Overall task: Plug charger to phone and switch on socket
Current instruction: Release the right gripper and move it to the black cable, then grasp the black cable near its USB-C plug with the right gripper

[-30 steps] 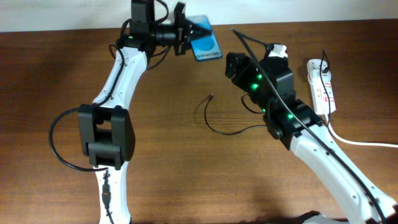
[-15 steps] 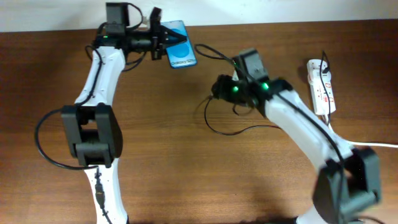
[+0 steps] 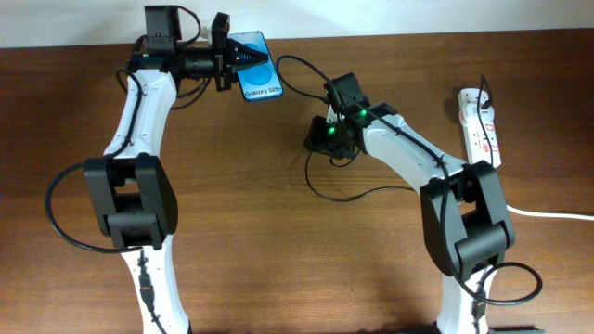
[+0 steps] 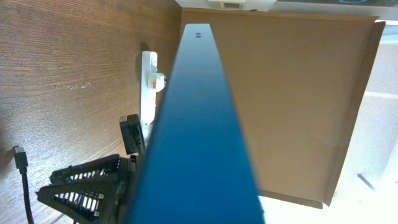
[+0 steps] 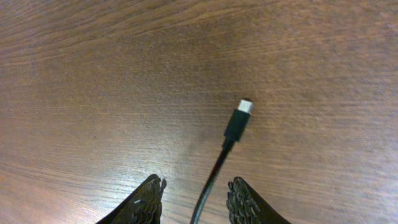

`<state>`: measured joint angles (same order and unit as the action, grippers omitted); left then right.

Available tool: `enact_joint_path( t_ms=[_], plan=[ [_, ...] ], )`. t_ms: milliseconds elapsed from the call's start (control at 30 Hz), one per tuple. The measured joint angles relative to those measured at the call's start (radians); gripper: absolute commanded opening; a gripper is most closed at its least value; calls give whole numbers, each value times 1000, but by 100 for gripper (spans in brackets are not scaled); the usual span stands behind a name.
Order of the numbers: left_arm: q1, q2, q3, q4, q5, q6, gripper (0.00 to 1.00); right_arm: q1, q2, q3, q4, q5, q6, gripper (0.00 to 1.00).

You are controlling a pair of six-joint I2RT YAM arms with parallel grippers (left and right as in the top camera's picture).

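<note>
Near the back edge of the table [image 3: 278, 269], the left gripper [image 3: 234, 59] is clamped tight on the phone [image 3: 260, 82], holding it off the wood with the blue screen facing up. White text on the screen reads "Galaxy S25" (the only writing that can be read anywhere). From the left wrist view the phone [image 4: 199, 124] shows only as a blue edge-on slab filling the middle of the picture, hiding part of the gripper's own fingers.

Near the centre, the charger [image 3: 334, 198] lies in a loose loop on the wood. Its free end sits under the right gripper [image 3: 317, 139], which covers the tip from above. The right wrist view shows it better: the plug [image 5: 239, 121] rests flat on the table just ahead of the fingers [image 5: 140, 202], and the cable runs back between them. The jaws stand partly apart with a gap on either side of the cable, gripping nothing.

At the right edge lies the socket [image 3: 481, 125], white with small red marks too small to read. Its cord [image 3: 548, 213] runs off the picture's right side.
</note>
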<state>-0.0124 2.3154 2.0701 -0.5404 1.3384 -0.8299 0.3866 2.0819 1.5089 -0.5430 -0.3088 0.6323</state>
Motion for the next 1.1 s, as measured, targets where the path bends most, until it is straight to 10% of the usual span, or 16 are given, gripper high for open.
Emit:
enact_joint_path(
  t_ms=[1100],
  plan=[
    [-13,0,0,-24,-30,0,0,0,90,-24,129,-3,31,28]
  ],
)
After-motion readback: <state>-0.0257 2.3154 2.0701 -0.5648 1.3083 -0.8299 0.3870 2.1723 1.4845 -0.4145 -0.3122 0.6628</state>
